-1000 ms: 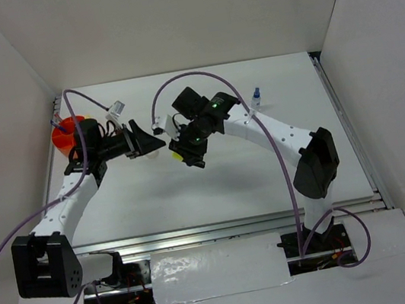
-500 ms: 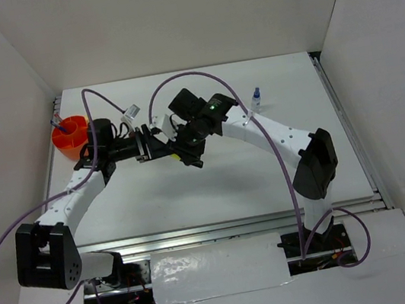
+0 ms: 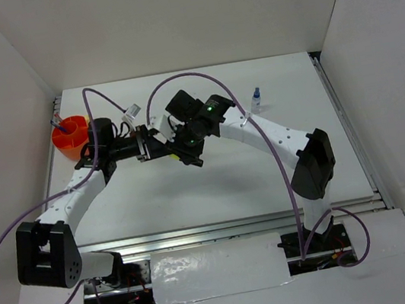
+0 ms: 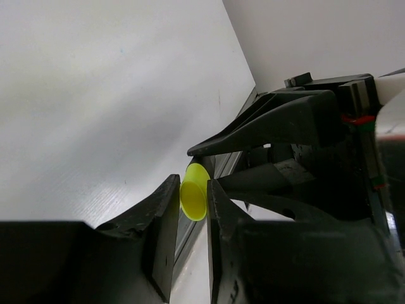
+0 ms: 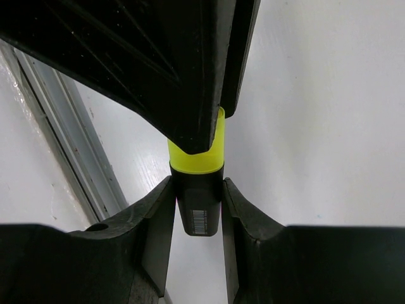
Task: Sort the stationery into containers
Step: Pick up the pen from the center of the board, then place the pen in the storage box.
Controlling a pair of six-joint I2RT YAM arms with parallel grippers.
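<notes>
Since a second ago, the left gripper [image 4: 192, 194] has come the last little way to meet the right gripper [image 5: 197, 190] in the middle of the table. Both now hold the black-yellow highlighter [image 5: 196, 212] up in the air between them. The right gripper is closed tight on the black body. The left gripper is nearly closed, with its two fingers on the yellow cap [image 5: 199, 158], though I cannot be sure how hard it squeezes. This looks like a hand-over. To do it well, the left one should squeeze firmly first. Only then should the right one let go and back straight away, so the highlighter does not tip or drop. Then it can go to the cup, which already has pens in it.
</notes>
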